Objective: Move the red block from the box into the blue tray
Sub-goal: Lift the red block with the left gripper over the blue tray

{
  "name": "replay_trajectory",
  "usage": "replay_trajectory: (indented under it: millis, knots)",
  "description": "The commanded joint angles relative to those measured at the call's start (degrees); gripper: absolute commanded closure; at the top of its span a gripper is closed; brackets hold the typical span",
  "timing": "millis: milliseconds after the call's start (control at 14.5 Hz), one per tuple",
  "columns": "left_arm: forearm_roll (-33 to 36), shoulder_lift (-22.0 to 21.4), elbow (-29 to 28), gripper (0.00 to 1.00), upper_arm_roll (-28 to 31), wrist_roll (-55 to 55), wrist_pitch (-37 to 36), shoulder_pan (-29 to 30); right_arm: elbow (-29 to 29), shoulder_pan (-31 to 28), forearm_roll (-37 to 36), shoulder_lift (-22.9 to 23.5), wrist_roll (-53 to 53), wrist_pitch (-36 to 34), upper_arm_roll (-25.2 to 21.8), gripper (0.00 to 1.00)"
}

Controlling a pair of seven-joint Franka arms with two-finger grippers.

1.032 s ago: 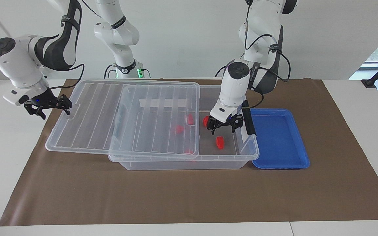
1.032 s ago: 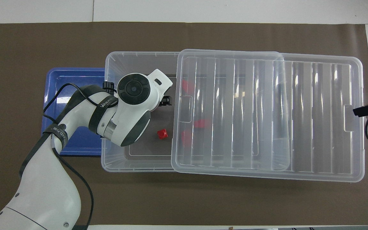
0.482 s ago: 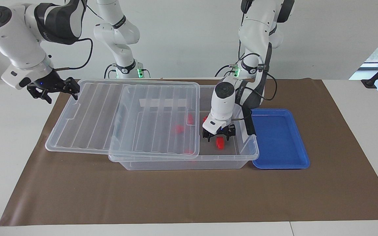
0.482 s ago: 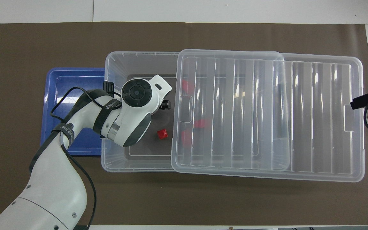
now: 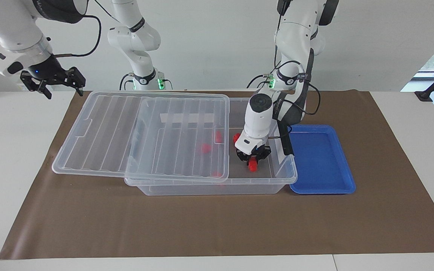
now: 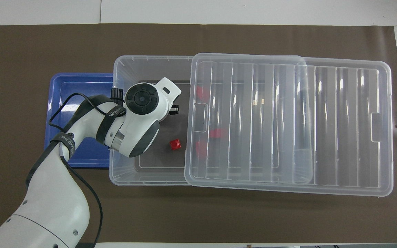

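**Block beside the fingers, tray not yet filled**

At the end of the table nearest the left arm, the blue tray (image 5: 320,160) lies with nothing in it, touching the end of the box (image 5: 209,180). The box's lid (image 5: 141,135) is slid toward the right arm's end, leaving the tray end of the box uncovered. The left gripper (image 5: 253,160) is down inside that opening, its fingers closing beside the red block (image 5: 253,164), which sits at or just above the box floor. By my reading the grasp is not yet made; the lift, the carry over the box wall and the release into the tray remain. Other red blocks (image 5: 206,147) lie under the lid.

The right gripper (image 5: 51,81) waits in the air, fingers spread, holding nothing. Brown paper (image 5: 209,226) covers the white table (image 5: 13,150); a plain pale wall (image 5: 209,37) rises past the arm bases.
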Motion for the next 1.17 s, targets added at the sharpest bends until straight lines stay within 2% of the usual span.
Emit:
replay_trajectory:
  millis: [0, 482, 619, 826, 964, 1032, 1101]
  knots:
    - [1.55, -4.59, -1.63, 1.00, 0.21, -2.95, -0.04, -0.16, -0.01, 1.40, -1.12, -0.81, 5.98, -0.60, 1.61, 0.00]
    - [1.28, -16.54, -1.98, 1.00, 0.13, -2.24, -11.81, -0.07, -3.70, 1.49, -0.07, -4.50, 11.09, -0.95, 1.70, 0.00]
    - [0.76, -19.89, -2.15, 1.00, 0.30, -2.16, -15.32, 0.28, -7.46, 1.40, -0.07, -6.34, 10.65, 1.06, 1.87, 0.00]
    - [0.67, -23.23, -4.69, 1.00, 0.21, -1.02, -15.96, 3.26, -7.39, 0.88, 0.02, -6.26, 10.39, 0.63, 1.87, 0.00]
    - [0.32, -24.47, -6.81, 1.00, 0.21, 4.67, -15.52, 6.07, -7.48, 0.61, 0.19, -6.35, 8.90, 0.54, 1.61, 0.00]
    - [-1.95, -24.38, -6.90, 1.00, 0.21, 7.66, -15.08, 8.52, -7.48, 0.61, 0.63, -6.17, 7.59, 1.76, 1.52, 0.00]
    - [-5.36, -24.29, -6.99, 1.00, 0.30, 12.30, -14.20, 11.15, -7.91, 0.35, 0.64, -6.17, 7.31, 4.64, 1.26, 0.06]
